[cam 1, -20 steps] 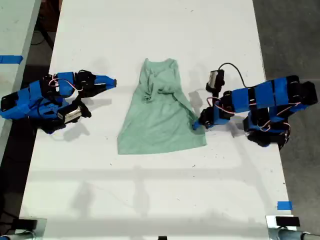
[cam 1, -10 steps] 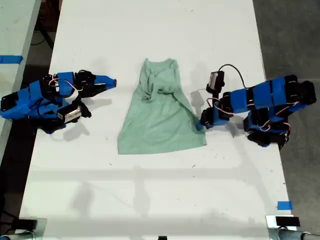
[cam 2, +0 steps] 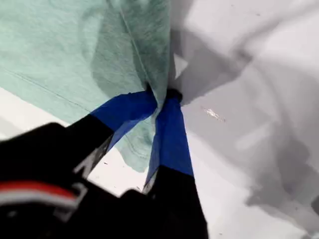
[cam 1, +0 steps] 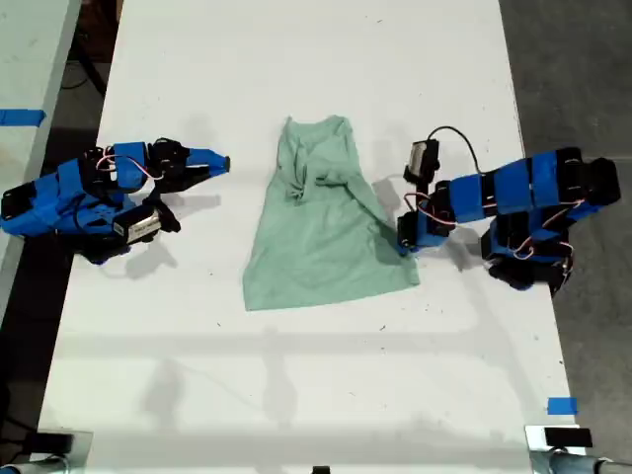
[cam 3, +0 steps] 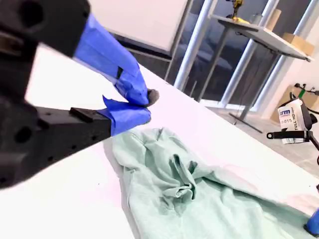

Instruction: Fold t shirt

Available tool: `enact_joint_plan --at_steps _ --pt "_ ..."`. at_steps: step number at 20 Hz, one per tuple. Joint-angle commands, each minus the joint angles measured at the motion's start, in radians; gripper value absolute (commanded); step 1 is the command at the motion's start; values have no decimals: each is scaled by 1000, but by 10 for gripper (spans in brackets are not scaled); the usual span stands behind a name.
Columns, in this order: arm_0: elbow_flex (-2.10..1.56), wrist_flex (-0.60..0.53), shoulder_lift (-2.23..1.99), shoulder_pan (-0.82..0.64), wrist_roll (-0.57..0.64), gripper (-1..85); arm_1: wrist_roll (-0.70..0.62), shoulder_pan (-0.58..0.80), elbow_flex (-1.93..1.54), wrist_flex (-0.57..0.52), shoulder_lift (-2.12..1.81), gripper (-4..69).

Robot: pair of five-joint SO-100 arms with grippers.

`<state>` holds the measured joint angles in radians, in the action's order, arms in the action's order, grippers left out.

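Observation:
The pale mint-green t shirt (cam 1: pixel 321 237) lies flat on the white table (cam 1: pixel 296 375), with its bunched narrow neck end far from the camera and its wider hem nearer. At the exterior view's right, my first gripper (cam 1: pixel 403 242) is shut on the shirt's side edge. The first wrist view shows its blue fingertips (cam 2: pixel 169 114) pinching a fold of the cloth (cam 2: pixel 60 45), which is lifted slightly. My second gripper (cam 1: pixel 222 163) rests at the exterior view's left, apart from the shirt. Its blue tips (cam 3: pixel 139 92) are shut on nothing, and the shirt (cam 3: pixel 184 194) lies beyond them.
The table's long edges run close behind both arms in the exterior view. A strip of blue tape (cam 1: pixel 561 405) marks the table near the exterior view's lower right. Another surface with blue tape (cam 1: pixel 20 117) stands at the exterior view's left.
My first gripper has drawn back toward the exterior view's right with the shirt's edge, and the whole shirt has slid a little that way. The second arm has not moved.

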<state>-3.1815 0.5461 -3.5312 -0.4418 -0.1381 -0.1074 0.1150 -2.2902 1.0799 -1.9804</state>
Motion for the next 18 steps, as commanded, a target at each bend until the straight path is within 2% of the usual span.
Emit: enact_joint_plan --at_steps 1,5,9,14,18 --pt "-3 -25 -6 2 6 -2 12 -11 150 138 -2 12" --pt "-3 -25 -6 2 6 -2 -51 -31 337 210 8 12" --pt "-3 -25 -6 2 6 -2 -112 -69 552 209 107 12" --pt "-3 -21 -6 2 6 -2 -175 -114 920 176 508 12" --pt "-2 -20 -6 5 6 -2 -215 -114 1269 261 854 22"
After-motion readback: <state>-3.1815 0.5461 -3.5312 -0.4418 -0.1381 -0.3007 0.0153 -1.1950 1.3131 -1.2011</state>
